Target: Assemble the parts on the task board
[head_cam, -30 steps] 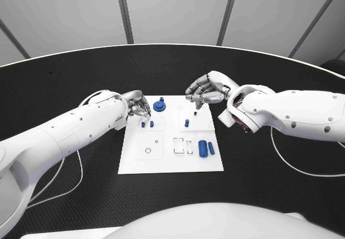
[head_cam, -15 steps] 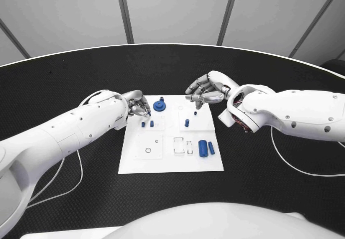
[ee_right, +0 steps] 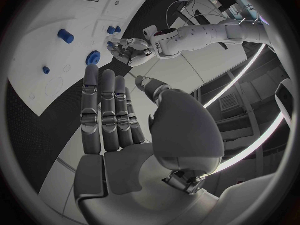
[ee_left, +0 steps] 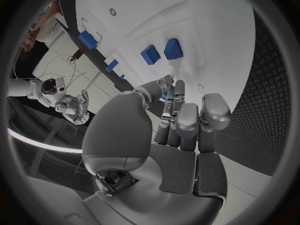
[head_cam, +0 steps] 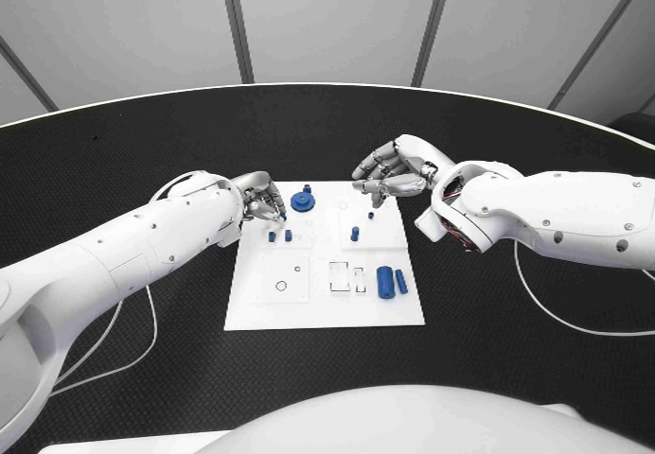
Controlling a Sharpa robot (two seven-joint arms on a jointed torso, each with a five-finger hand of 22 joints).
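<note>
Black table (head_cam: 136,151), task board (head_cam: 308,307), left hand (head_cam: 262,203) pinching a part (ee_left: 164,96) (mostly hidden), right hand (head_cam: 389,170) spread.

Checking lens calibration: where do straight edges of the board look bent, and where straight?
Head view: the task board keeps straight edges. Left wrist view: its edge bows behind the left hand. Right wrist view: its edge curves beside the right hand.

Nothing has moved: the left hand (head_cam: 262,203) and right hand (head_cam: 392,172) (both at the task board's (head_cam: 293,307) far end) stay put.
</note>
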